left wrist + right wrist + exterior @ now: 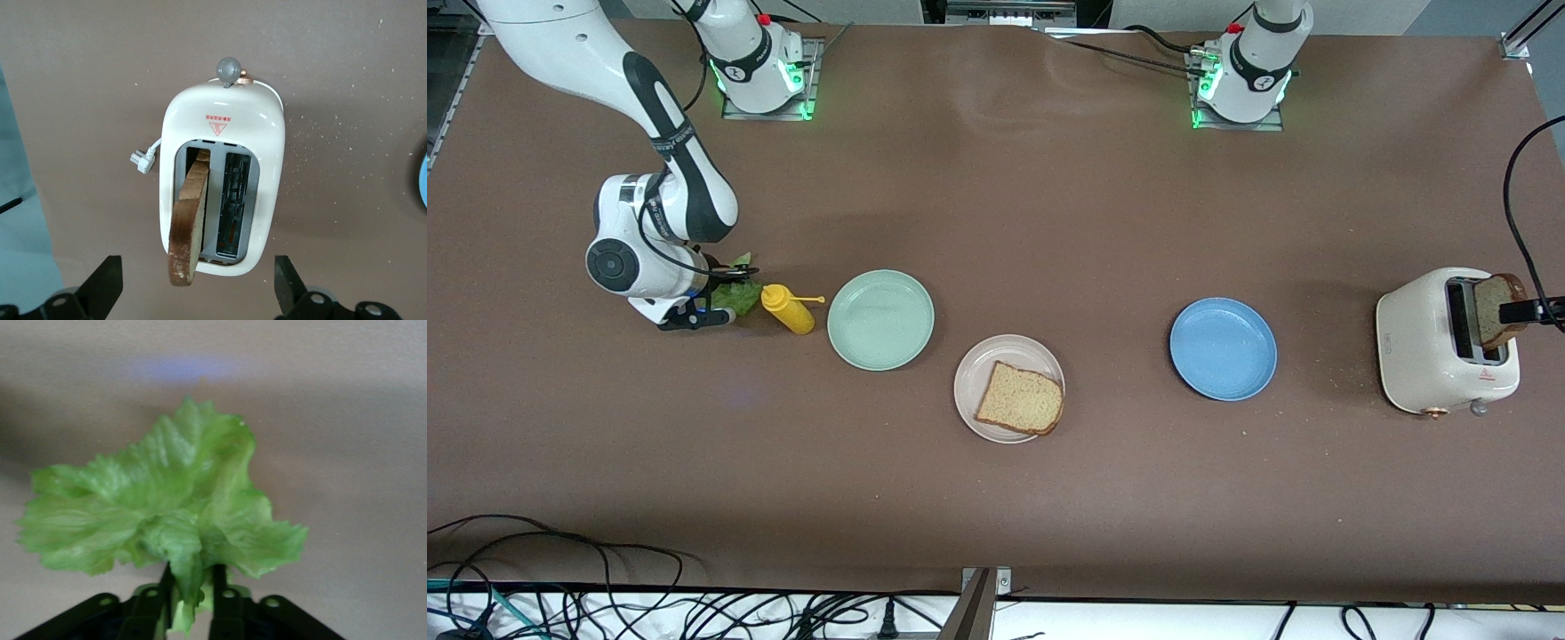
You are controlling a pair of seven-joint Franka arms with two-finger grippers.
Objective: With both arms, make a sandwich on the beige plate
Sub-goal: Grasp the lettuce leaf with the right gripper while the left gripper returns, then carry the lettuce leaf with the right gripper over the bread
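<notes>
Your right gripper (190, 590): at table level at right arm's end, jaws closing on lettuce leaf (167, 513), beside yellow mustard bottle (787, 308).
Your left gripper (197, 287): over white toaster (223, 180) at left arm's end, jaws wide apart, holding nothing; bread slice (189, 223) stands tilted in one slot.
Your beige plate (978, 373): near table middle, between mint-green plate (880, 319) and blue plate (1223, 348), nearer front camera than both; carries one bread slice (1020, 398).
</notes>
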